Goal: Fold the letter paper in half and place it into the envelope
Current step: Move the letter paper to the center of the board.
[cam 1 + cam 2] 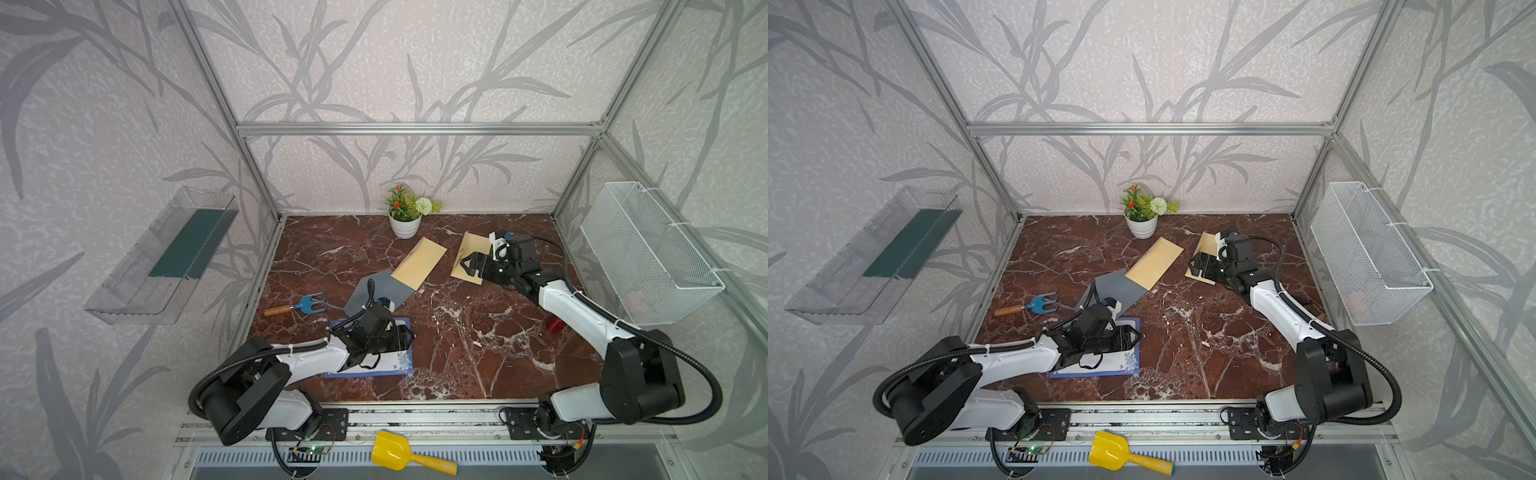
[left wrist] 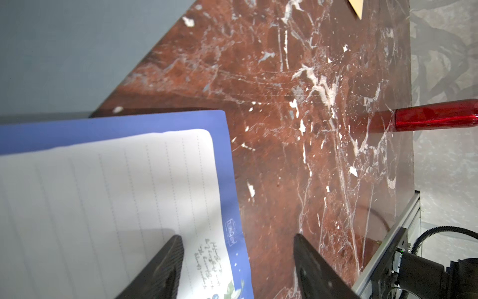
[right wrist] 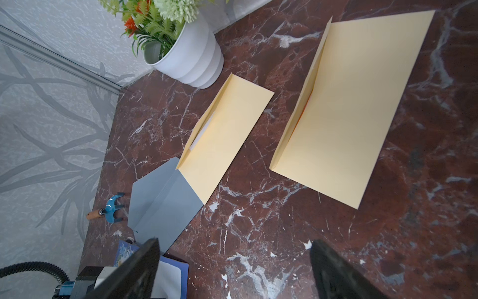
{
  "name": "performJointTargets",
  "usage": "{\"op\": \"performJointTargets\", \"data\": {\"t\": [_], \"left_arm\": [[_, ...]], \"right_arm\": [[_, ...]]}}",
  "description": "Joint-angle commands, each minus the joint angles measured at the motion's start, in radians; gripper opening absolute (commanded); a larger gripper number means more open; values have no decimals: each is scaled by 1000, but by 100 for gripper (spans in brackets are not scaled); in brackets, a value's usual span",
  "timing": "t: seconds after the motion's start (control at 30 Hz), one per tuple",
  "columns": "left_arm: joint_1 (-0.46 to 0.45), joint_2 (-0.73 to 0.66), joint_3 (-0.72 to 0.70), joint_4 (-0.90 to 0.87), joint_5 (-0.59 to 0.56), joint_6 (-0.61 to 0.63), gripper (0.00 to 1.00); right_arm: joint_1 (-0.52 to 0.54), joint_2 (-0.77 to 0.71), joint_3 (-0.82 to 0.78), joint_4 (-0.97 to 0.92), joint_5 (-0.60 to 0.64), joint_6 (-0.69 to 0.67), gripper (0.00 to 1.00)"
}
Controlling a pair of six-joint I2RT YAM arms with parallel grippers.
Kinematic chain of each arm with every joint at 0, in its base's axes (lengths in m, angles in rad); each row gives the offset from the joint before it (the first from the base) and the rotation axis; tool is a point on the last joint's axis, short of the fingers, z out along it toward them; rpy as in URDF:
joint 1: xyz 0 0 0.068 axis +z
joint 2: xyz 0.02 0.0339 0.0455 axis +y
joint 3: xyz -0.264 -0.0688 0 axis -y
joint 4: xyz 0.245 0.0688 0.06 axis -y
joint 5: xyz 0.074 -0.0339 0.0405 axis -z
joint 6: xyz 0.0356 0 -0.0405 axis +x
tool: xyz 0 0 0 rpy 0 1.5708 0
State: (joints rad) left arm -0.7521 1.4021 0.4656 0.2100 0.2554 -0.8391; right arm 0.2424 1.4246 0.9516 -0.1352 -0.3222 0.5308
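The letter paper [image 1: 399, 361] [image 2: 103, 194], white and lined with a blue border, lies flat at the front left of the marble table [image 1: 478, 353]. My left gripper [image 1: 409, 334] [image 2: 238, 236] hangs open over its right edge, one finger above the sheet and the other above bare marble. Beyond the paper lies a grey envelope [image 1: 390, 286] [image 3: 160, 204] with its flap open. A yellow envelope [image 1: 419, 262] [image 3: 225, 134] overlaps its far end and shows white paper inside. My right gripper [image 1: 465, 266] [image 3: 234, 240] is open and empty, over a second yellow envelope [image 1: 471, 245] [image 3: 357, 111].
A white plant pot [image 1: 405, 224] stands at the back wall. A blue hand rake [image 1: 301, 306] lies at the left edge and a red object [image 2: 434, 116] near the right edge. A wire basket [image 1: 648, 253] hangs on the right wall. A yellow scoop [image 1: 399, 451] lies in front, off the table.
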Motion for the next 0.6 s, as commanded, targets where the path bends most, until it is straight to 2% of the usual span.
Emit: {"op": "performJointTargets", "data": {"t": [0.0,0.17,0.37,0.47,0.57], "left_arm": [[-24,102,48,23,32,-12,68],[-58,299,202,104,85,0,66],[-60,514,393,221,209,-5,62],[-62,533,464,201,237,10,61],[-62,491,516,129,233,49,61]], "right_arm": [[-30,-41,-38,-41,-3,18,91],[-72,-76,-97,-94,-46,13,88],[-103,-156,-176,-189,-68,-18,81],[-110,-179,-193,-248,-93,-52,78],[-109,-184,-210,-274,-128,-75,78]]}}
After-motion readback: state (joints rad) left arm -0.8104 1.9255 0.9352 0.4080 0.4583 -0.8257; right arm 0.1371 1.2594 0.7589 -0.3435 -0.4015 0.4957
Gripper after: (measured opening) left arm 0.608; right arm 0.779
